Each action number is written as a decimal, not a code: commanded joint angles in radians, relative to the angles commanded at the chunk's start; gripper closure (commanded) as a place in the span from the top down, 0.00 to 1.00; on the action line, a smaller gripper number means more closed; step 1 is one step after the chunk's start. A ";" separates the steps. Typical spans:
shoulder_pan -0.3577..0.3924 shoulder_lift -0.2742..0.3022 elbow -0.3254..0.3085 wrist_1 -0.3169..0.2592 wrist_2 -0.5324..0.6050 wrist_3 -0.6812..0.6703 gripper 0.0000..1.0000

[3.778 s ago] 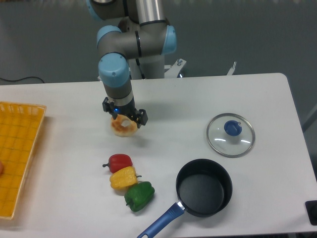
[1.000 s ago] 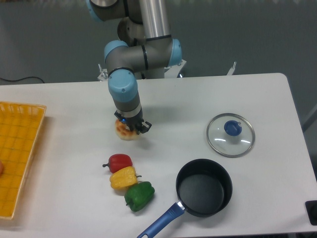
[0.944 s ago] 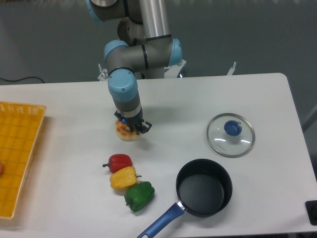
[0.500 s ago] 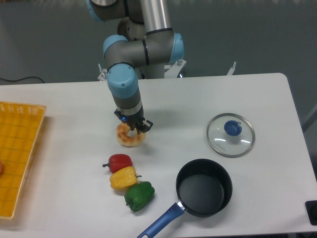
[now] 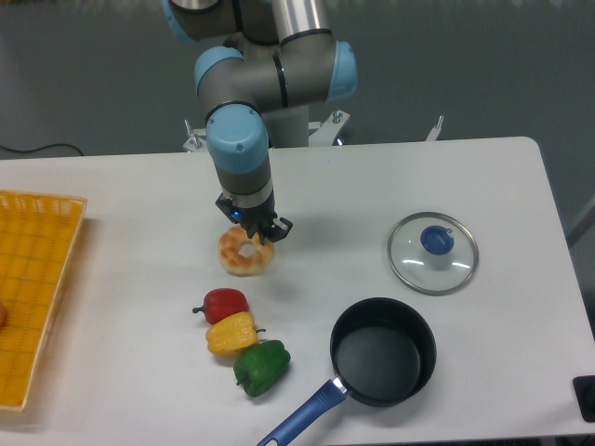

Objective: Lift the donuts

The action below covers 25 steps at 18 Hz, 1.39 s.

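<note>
One toy donut [image 5: 245, 254] is in view. There are three toy peppers: one red pepper [image 5: 224, 304], one yellow pepper [image 5: 231, 334] and one green pepper [image 5: 261, 366]. One black saucepan [image 5: 382, 353] with a blue handle stands on the one white table [image 5: 139, 195], along with one glass lid [image 5: 432, 253] with a blue knob and one yellow basket [image 5: 33, 283]. One robot arm carries one gripper [image 5: 257, 230].

Pincer [image 5: 256, 229] partly closed above upper rim of donut [image 5: 245, 253]; peppers [image 5: 240, 340] near, below.
</note>
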State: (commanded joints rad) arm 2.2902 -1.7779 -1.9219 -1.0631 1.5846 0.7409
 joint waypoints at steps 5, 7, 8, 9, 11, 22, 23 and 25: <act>-0.002 -0.006 -0.063 0.118 0.003 0.000 0.68; -0.003 -0.015 -0.086 0.170 0.008 0.006 0.67; -0.003 -0.032 -0.089 0.182 0.011 0.017 0.67; -0.003 -0.041 -0.088 0.186 0.012 0.020 0.66; -0.003 -0.054 -0.083 0.186 0.014 0.028 0.63; 0.000 -0.113 -0.078 0.224 0.041 0.035 0.63; 0.002 -0.114 -0.078 0.224 0.041 0.035 0.63; 0.002 -0.118 -0.078 0.230 0.041 0.035 0.62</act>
State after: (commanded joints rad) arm 2.2918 -1.8960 -2.0003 -0.8330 1.6260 0.7762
